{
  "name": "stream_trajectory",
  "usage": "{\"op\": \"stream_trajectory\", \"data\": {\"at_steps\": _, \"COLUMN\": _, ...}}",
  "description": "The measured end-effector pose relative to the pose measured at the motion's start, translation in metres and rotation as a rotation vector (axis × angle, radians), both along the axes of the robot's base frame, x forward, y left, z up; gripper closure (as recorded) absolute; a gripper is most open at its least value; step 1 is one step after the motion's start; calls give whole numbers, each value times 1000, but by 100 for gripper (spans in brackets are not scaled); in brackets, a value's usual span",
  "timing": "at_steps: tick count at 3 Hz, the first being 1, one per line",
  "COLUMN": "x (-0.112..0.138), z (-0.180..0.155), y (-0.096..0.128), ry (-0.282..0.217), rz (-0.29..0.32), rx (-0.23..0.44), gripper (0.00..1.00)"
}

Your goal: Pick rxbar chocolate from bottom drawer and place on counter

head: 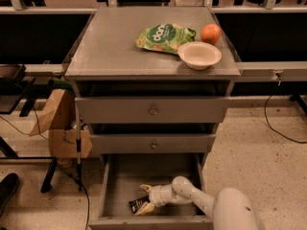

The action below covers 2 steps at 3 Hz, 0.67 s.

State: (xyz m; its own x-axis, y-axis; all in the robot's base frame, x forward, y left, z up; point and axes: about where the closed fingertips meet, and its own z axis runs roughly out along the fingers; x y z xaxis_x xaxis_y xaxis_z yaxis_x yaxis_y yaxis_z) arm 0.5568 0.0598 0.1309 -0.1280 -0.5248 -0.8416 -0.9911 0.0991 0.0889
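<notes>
The bottom drawer (120, 176) of the grey cabinet is pulled open. The rxbar chocolate (137, 204), a small dark wrapper with white lettering, lies flat near the drawer's front. My gripper (146, 199) reaches into the drawer from the right. Its pale fingers are spread, one above the bar and one at its lower right edge, with the bar's right end between them. The bar still rests on the drawer floor. The counter (115, 47) is the cabinet's grey top.
On the counter sit a green snack bag (164, 36), an orange (210, 33) and a white bowl (199, 54). The two upper drawers (152, 110) are closed. A brown cardboard box (56, 111) and a stand are left of the cabinet.
</notes>
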Motion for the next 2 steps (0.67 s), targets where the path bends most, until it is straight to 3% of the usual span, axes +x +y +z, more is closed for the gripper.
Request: {"op": "stream_trajectory", "data": {"at_steps": 2, "x": 5, "z": -23, "y": 2, "ry": -9, "rz": 5, "rx": -43, "gripper": 29}}
